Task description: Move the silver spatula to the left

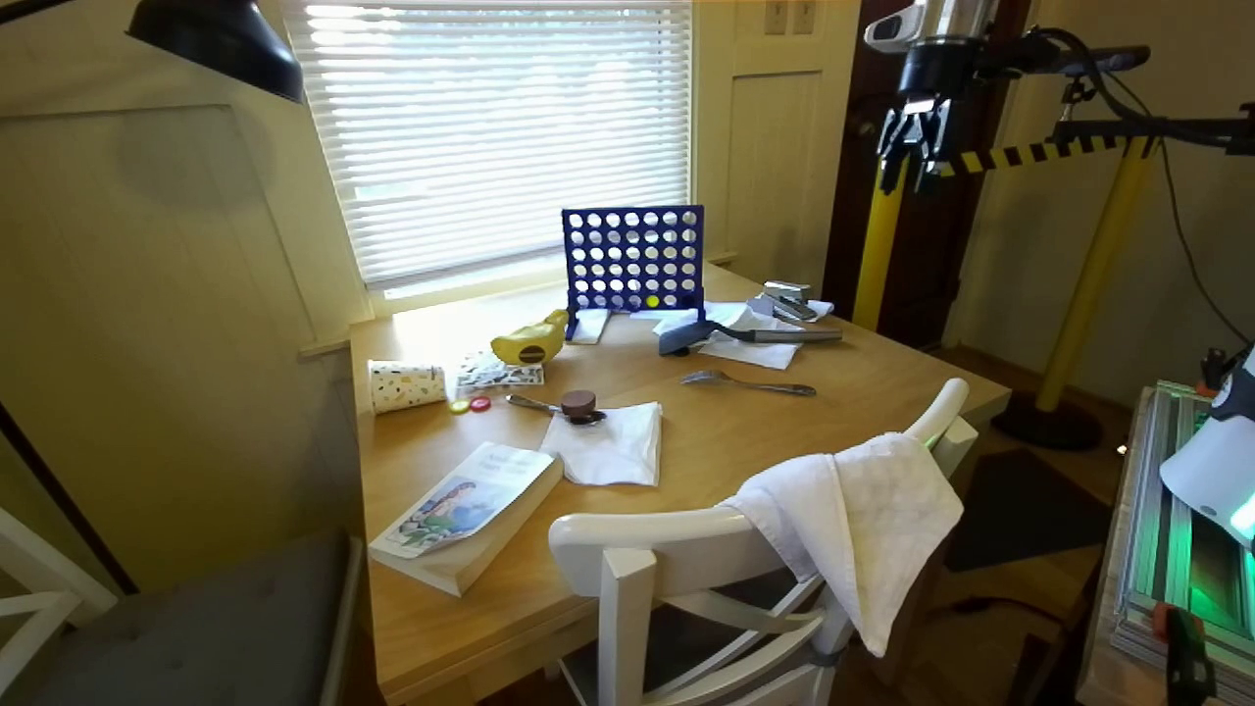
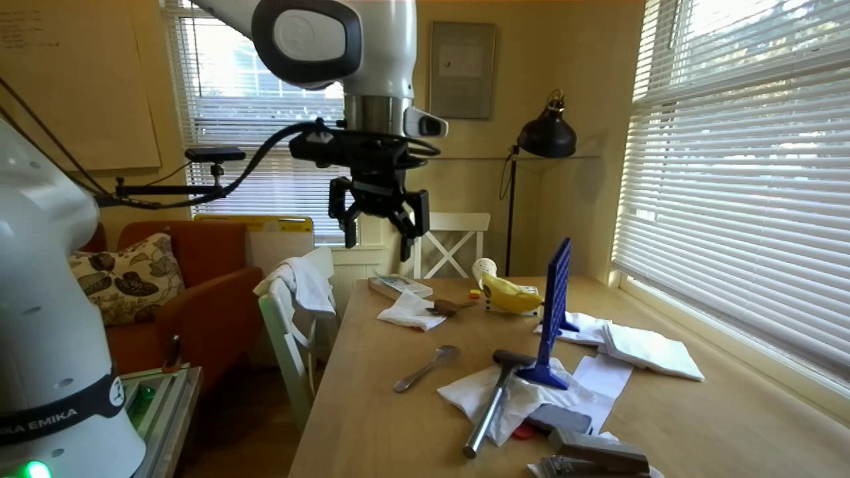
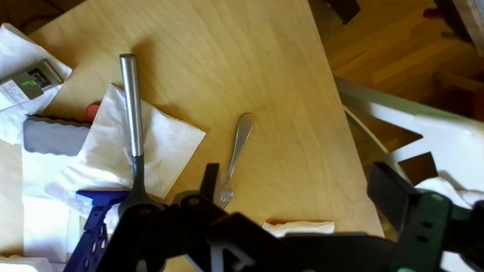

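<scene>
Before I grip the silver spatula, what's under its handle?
In the wrist view, a white napkin and, past its edge, the table lie under the spatula handle. Anything beneath the napkin is hidden.

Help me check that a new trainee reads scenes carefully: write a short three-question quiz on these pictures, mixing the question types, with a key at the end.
1. Short answer: is the hand open or shut?

2. Multiple choice: what is partly beneath the silver-handled spatula?
A) the book
B) a white napkin
C) the fork

3. Fill in the blank: a white cloth hangs over the back of a white ____.

Key:
1. open
2. B
3. chair
</scene>
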### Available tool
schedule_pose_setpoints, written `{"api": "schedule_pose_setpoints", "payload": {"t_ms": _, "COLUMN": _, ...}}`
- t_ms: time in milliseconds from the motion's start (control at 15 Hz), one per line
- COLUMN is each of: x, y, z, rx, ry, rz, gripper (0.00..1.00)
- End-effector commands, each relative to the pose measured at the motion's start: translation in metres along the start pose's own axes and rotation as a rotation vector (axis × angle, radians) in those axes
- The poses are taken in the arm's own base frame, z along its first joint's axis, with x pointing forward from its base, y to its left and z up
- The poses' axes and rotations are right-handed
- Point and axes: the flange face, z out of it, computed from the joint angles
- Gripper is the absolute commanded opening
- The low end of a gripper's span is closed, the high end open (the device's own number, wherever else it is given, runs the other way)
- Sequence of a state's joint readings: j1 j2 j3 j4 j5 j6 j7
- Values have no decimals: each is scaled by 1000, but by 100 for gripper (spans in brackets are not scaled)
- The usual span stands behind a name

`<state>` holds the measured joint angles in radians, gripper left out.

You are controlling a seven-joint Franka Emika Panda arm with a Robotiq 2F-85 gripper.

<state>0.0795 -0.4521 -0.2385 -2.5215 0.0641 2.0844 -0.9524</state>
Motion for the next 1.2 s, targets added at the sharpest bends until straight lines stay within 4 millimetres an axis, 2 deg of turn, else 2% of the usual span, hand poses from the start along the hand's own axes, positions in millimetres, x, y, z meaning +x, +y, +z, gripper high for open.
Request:
{"api": "schedule_pose_setpoints", "payload": {"t_ms": 0, "x": -22, "y": 3, "z": 21, "rx": 17, "ry": -53, "rz": -194, "gripper": 100}}
{"api": "schedule_pose_setpoints", "payload": {"t_ms": 67, "x": -29, "y": 5, "z": 28, "rx": 31, "ry": -74, "rz": -206, "gripper": 100}}
{"api": "schedule_pose_setpoints", "payload": {"t_ms": 133, "x": -16, "y": 2, "z": 17, "rx": 22, "ry": -39, "rz": -143, "gripper": 100}}
{"api": "schedule_pose_setpoints", "payload": {"t_ms": 533, "x": -17, "y": 2, "z": 19, "rx": 23, "ry": -46, "rz": -151, "gripper": 100}}
{"api": "schedule_pose_setpoints", "payload": {"t_ms": 1133, "x": -72, "y": 21, "z": 68, "rx": 92, "ry": -52, "rz": -84, "gripper": 100}}
